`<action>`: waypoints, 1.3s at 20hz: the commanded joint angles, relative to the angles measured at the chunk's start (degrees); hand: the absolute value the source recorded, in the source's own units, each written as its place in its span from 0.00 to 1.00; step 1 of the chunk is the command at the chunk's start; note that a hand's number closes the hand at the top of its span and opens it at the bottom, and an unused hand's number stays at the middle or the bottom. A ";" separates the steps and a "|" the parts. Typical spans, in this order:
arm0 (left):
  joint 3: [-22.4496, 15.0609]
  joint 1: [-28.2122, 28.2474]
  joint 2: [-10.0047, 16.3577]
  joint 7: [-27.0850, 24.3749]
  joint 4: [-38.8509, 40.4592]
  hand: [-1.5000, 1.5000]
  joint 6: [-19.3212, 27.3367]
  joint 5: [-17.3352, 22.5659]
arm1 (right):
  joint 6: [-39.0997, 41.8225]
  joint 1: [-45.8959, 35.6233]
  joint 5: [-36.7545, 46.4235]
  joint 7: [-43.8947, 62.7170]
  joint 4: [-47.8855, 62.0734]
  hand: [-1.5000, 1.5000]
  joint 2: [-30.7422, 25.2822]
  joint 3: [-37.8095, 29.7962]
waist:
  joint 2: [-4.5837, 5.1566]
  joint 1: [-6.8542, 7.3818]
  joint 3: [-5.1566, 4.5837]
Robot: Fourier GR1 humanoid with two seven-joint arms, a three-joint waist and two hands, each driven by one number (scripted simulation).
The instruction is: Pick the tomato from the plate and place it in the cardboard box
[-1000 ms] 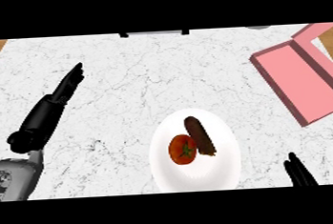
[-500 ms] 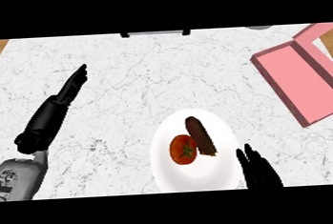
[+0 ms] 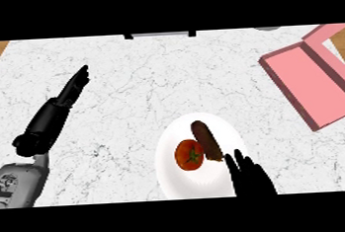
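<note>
I see the tomato point(image 3: 190, 155) on the white plate point(image 3: 180, 184), beside a brown sausage point(image 3: 206, 140), my right hand point(image 3: 250, 179) near it, fingers point(image 3: 240, 161) straight, my left hand point(image 3: 65, 96) straight too, at the left, pink box point(image 3: 313, 86) well apart.

Black left hand point(image 3: 57, 108) on a grey forearm point(image 3: 14, 183); black right hand point(image 3: 249, 179).

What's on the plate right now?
A tomato and a dark brown oblong item beside it. The right hand covers the lower-right edge of the plate, hiding that part.
</note>
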 commanded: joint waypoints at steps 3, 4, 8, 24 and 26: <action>0.13 0.91 -0.42 1.63 -2.52 0.50 -0.89 -0.27 | -0.85 -10.16 -0.83 7.03 10.72 0.00 7.89 -3.66 | 0.03 0.30 0.03; -0.67 3.09 -1.11 0.43 -3.13 0.50 0.16 -1.86 | -2.03 -7.69 0.33 5.49 9.42 0.00 7.46 -3.44 | -0.08 0.05 0.05; 0.76 -1.48 -1.34 3.09 -2.21 0.50 -0.18 -1.00 | -3.88 -10.69 0.31 6.16 14.49 0.00 7.66 -2.48 | 0.07 -0.01 0.04; 1.52 1.04 -1.18 -1.36 0.42 0.50 -2.37 -2.22 | -7.64 -12.79 -5.52 5.44 20.20 0.00 6.07 -4.65 | 0.22 0.48 0.02; 1.65 1.62 -1.55 -0.78 -0.56 0.50 -2.56 -1.54 | -8.20 -13.61 -5.44 5.44 21.51 0.00 6.39 -3.92 | 0.17 0.73 0.03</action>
